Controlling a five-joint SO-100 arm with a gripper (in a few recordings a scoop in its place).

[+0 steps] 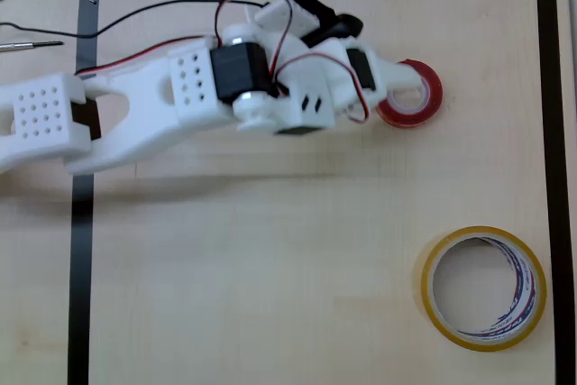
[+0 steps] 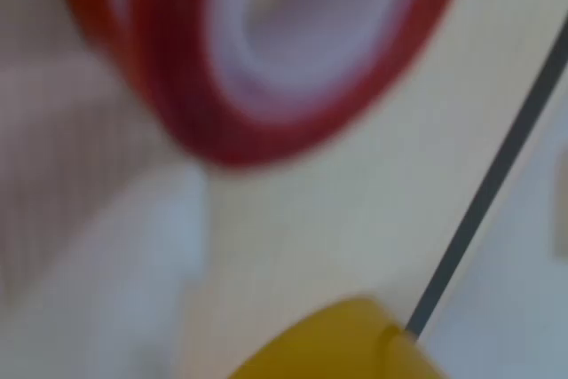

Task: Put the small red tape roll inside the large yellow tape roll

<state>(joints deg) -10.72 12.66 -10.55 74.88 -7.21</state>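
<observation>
Hand (image 1: 397,92) at small red tape roll (image 1: 416,96); large yellow tape roll (image 1: 484,288) hollow.

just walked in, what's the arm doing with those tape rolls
A white robot arm reaches across the table, its gripper at the small red tape roll near the upper right of the overhead view. Whether the gripper has closed on it cannot be told. The large yellow tape roll lies flat and apart, lower right, with nothing inside.

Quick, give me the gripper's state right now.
Gripper: at the small red tape roll, one finger over its core; whether it is closed on the roll cannot be told.
</observation>
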